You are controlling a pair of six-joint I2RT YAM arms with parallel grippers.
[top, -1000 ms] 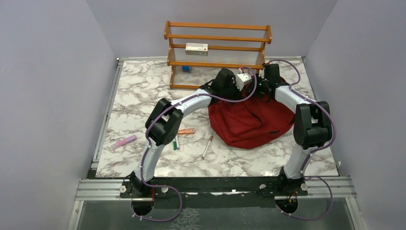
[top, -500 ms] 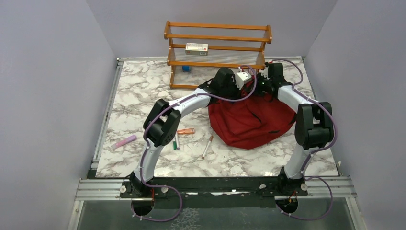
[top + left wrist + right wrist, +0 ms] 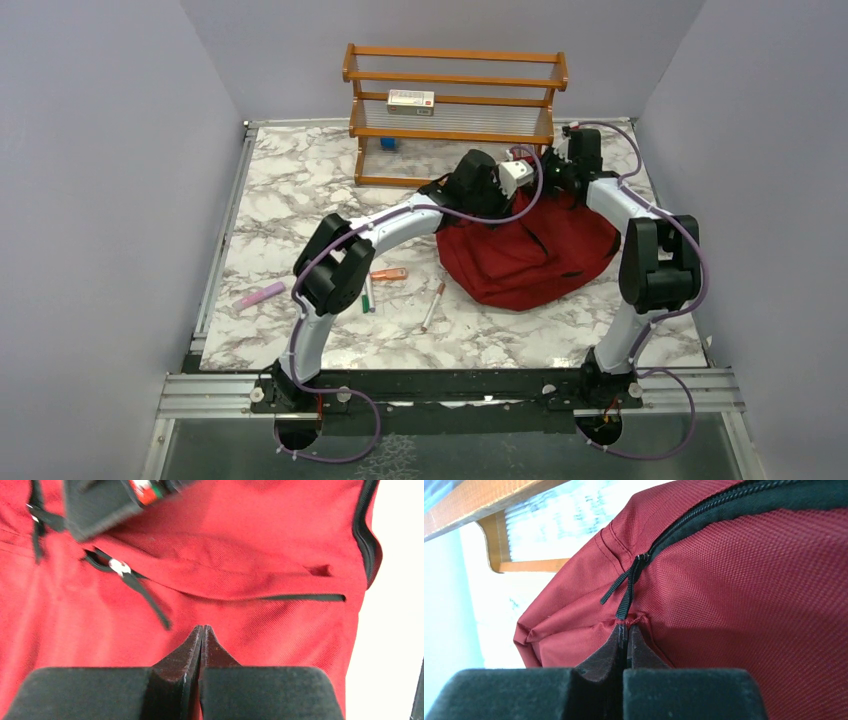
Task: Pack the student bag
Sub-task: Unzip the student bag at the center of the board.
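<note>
The student bag (image 3: 525,255), dark red with black zippers, lies slumped on the marble table at the right. My right gripper (image 3: 626,625) is at the bag's far edge, shut on the black zipper pull (image 3: 628,587), with a small pucker of red fabric at the tips. My left gripper (image 3: 201,628) hovers shut over the bag's front panel, just short of the pocket zipper (image 3: 280,598); nothing shows between its fingers. In the top view both grippers meet over the bag's far end, the left gripper (image 3: 522,185) beside the right gripper (image 3: 548,178).
A wooden rack (image 3: 455,80) stands just behind the bag, with a white box (image 3: 411,101) on its shelf. Left of the bag lie a pink marker (image 3: 260,296), an orange marker (image 3: 389,274), a green pen (image 3: 368,296) and a red-tipped pen (image 3: 433,306).
The right gripper has shut on the zipper pull. Both wrists have risen slightly, and the bag has stayed almost in place.
</note>
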